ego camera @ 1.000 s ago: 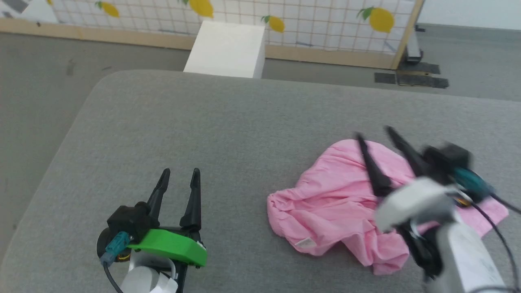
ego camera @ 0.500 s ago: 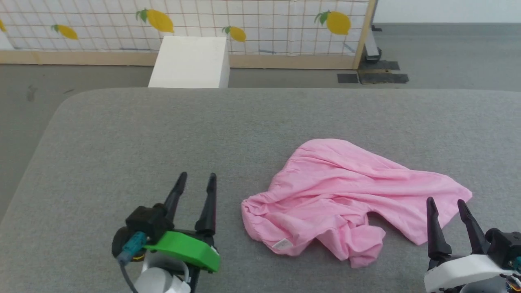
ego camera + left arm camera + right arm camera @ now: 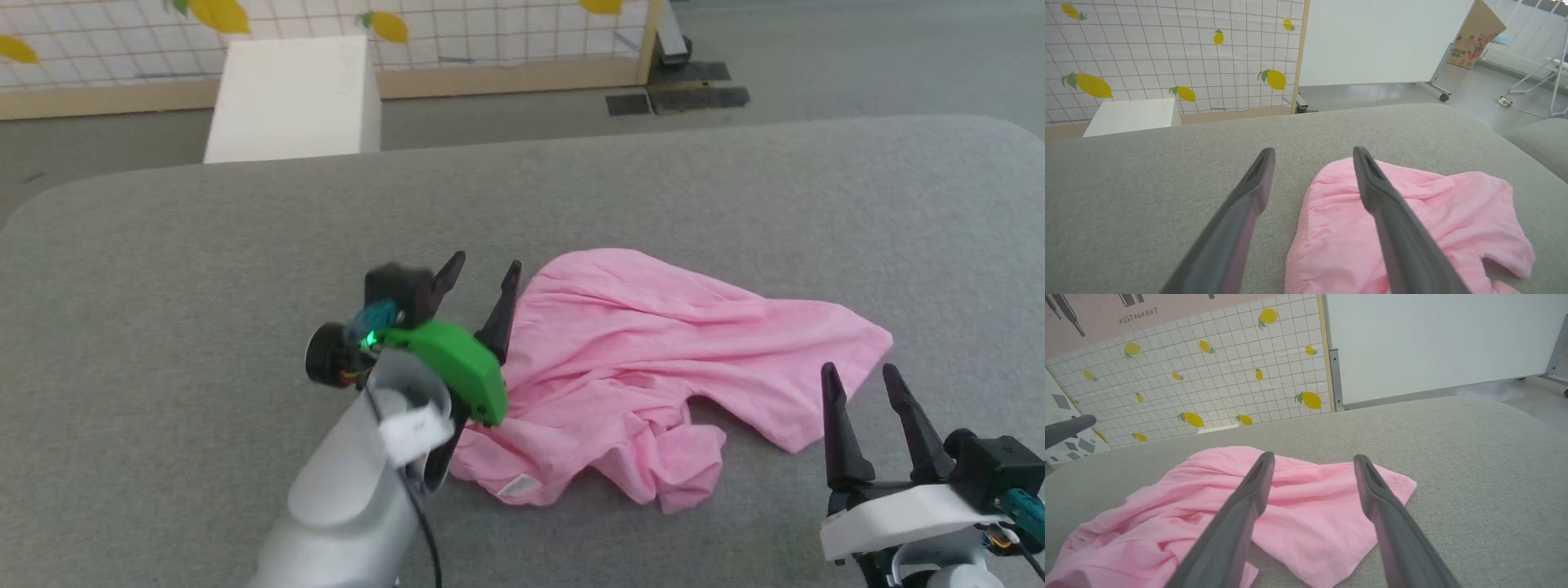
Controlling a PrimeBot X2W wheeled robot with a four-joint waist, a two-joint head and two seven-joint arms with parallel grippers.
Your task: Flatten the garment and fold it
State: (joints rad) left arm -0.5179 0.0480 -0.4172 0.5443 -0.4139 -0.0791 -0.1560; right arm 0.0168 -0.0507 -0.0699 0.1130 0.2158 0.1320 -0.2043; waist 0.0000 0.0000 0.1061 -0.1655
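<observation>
The pink garment (image 3: 653, 359) lies crumpled on the grey cushioned surface (image 3: 204, 245), its small white tag (image 3: 518, 487) at the near left edge. My left gripper (image 3: 482, 268) is open over the garment's left, gathered edge, one finger above the cloth and one above bare surface; the left wrist view shows that gripper (image 3: 1312, 153) straddling the garment's (image 3: 1412, 216) edge. My right gripper (image 3: 859, 376) is open near the garment's right corner, a little short of it. In the right wrist view the right gripper (image 3: 1310, 459) points at the garment's (image 3: 1208, 502) right flap.
A white box (image 3: 290, 98) stands on the floor beyond the surface's far edge, before a lemon-patterned screen (image 3: 326, 24). The surface's rounded left corner (image 3: 49, 204) and far edge are at the far side. Bare grey surface stretches left and right of the garment.
The head camera has turned, shifting the whole picture. My left gripper has moved forward and right to the garment's left edge. My right gripper drew back off the garment earlier and now rests near its right corner.
</observation>
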